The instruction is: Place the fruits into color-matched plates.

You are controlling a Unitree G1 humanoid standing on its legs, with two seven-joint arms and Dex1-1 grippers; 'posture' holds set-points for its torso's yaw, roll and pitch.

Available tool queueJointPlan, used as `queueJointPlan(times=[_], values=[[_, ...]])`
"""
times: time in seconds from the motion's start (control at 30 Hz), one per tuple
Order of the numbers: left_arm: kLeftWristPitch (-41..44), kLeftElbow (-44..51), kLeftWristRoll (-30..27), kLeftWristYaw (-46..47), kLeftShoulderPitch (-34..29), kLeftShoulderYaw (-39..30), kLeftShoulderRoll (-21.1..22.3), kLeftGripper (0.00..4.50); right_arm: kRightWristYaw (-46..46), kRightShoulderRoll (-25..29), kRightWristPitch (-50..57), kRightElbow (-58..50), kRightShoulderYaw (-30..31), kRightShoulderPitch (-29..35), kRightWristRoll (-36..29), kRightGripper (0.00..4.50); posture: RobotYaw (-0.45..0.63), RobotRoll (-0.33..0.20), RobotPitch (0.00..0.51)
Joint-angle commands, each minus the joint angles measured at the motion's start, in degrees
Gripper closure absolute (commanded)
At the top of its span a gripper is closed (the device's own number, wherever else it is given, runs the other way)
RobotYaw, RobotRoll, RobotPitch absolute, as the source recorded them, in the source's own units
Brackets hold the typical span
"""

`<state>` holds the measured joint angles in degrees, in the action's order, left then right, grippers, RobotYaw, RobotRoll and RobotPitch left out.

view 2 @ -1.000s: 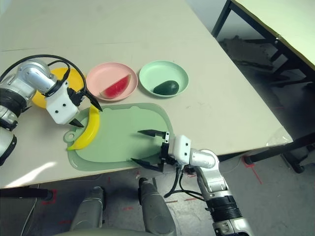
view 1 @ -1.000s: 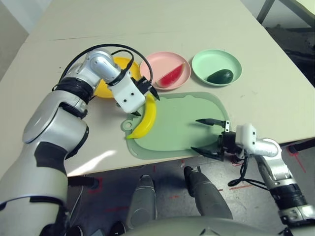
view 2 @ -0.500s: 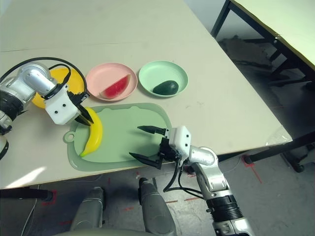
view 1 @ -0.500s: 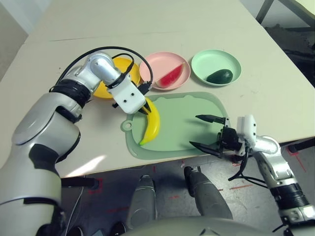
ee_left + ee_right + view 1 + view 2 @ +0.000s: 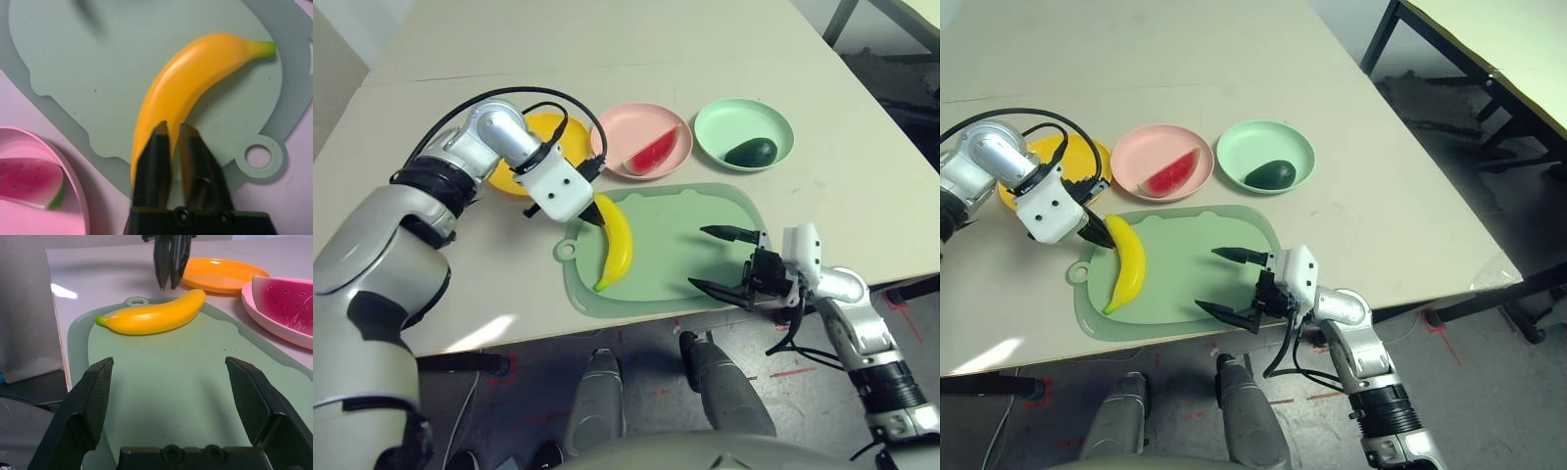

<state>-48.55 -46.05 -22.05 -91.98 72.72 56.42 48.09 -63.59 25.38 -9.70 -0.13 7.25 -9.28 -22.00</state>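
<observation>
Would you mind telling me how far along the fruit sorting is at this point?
Two of three look done: the red watermelon wedge lies in the round pink plate, and the dark green avocado in the mint green plate. The curved yellow banana lies on the pale green cutting mat, with the left end effector at its upper end, not gripping it. The yellow plate awaits it.

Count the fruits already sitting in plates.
2: the watermelon wedge in the pink plate and the avocado in the mint green plate. The banana still lies on the cutting mat; the yellow plate holds no fruit.
</observation>
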Motion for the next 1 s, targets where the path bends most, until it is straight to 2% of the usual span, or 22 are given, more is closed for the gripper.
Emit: queueJointPlan(times=[0.03, 0.27, 0.3, 0.67, 0.77, 0.93, 1.0], values=[[-0.1, 0.3, 0.9, -0.5, -0.1, -0.2, -1.5, 2.58, 0.0, 0.1, -0.1, -0.3, 0.5, 0.5, 0.7, 0.0, -0.16, 0.0, 0.211], [-0.9, -0.6, 3.8, -0.5, -1.1, 1.1, -4.1, 0.23, 0.3, 0.3, 0.1, -0.8, 0.7, 1.2, 1.2, 0.0, -0.18, 0.0, 0.21], [-1.2, -0.8, 4.3, -0.5, -1.2, 1.3, -4.6, 0.02, 0.4, 0.4, 0.2, -0.9, 0.7, 1.2, 1.2, 0.0, -0.18, 0.0, 0.21], [-1.6, -1.9, 6.9, -0.5, -1.8, 4.0, -6.5, 0.02, 1.0, 0.6, 1.1, -1.7, 0.4, 1.0, 0.7, 0.0, -0.2, 0.0, 0.214], [0.1, -1.4, 6.7, -0.5, -1.9, 5.6, -5.9, 0.64, 0.6, 0.5, 1.3, -1.9, 0.7, 1.2, 0.4, 0.0, -0.2, 0.0, 0.215], [1.5, -0.1, 5.7, -0.5, -1.8, 7.7, -4.1, 2.35, -0.2, 0.6, 1.1, -1.9, 0.8, 1.3, 0.3, 0.0, -0.19, 0.0, 0.218], [2.0, 0.4, 5.1, -0.5, -1.6, 8.1, -3.5, 2.78, -0.7, 0.9, 1.0, -1.6, 0.7, 1.2, 0.3, 0.0, -0.19, 0.0, 0.218]])
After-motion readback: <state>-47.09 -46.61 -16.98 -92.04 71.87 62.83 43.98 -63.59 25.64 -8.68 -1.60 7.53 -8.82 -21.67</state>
